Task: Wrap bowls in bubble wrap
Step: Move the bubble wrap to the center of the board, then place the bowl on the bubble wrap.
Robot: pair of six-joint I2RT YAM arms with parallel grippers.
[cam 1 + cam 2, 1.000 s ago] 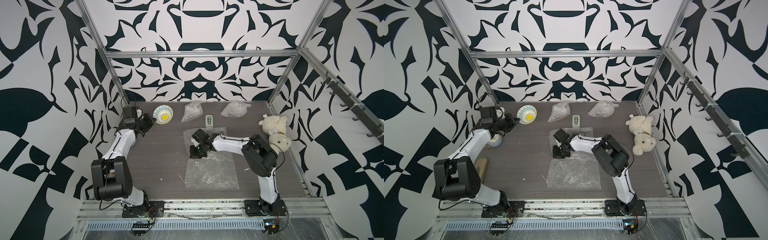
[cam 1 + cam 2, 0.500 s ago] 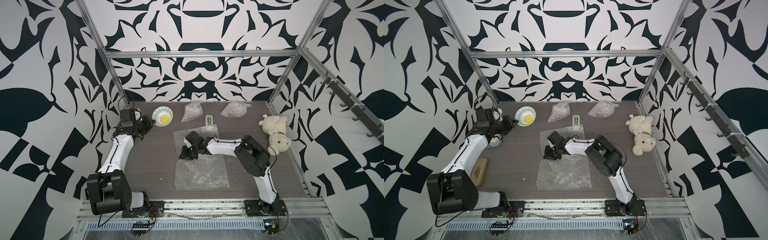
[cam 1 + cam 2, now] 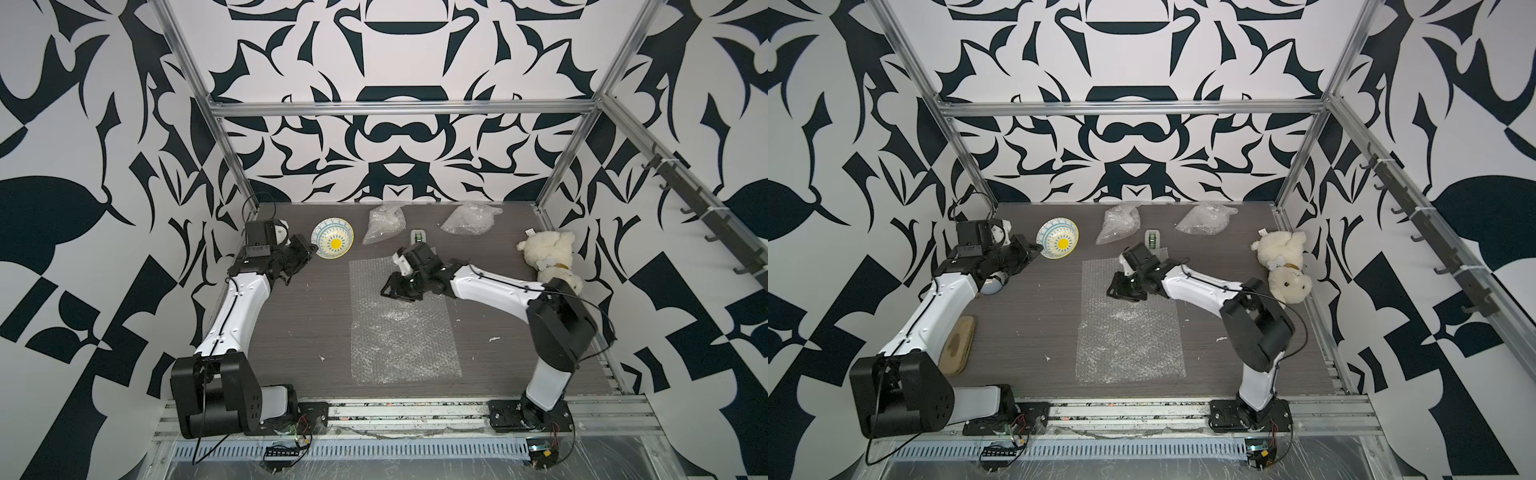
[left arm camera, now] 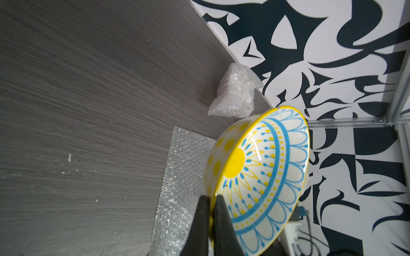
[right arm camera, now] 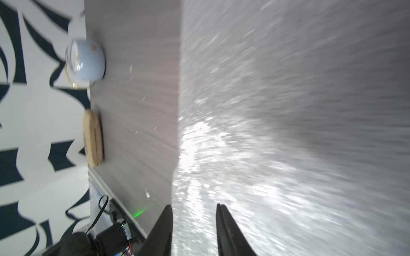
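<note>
The left gripper has its fingers pinched tight on the yellow rim of the bowl, holding it tilted on edge just off the far-left corner of the flat bubble wrap sheet. The right gripper has its fingers parted around nothing, low over the sheet's far half. Open grey table flanks the sheet, with two crumpled bundles by the back wall, a teddy bear at the right edge, and an alarm clock and tan board along the left wall.
</note>
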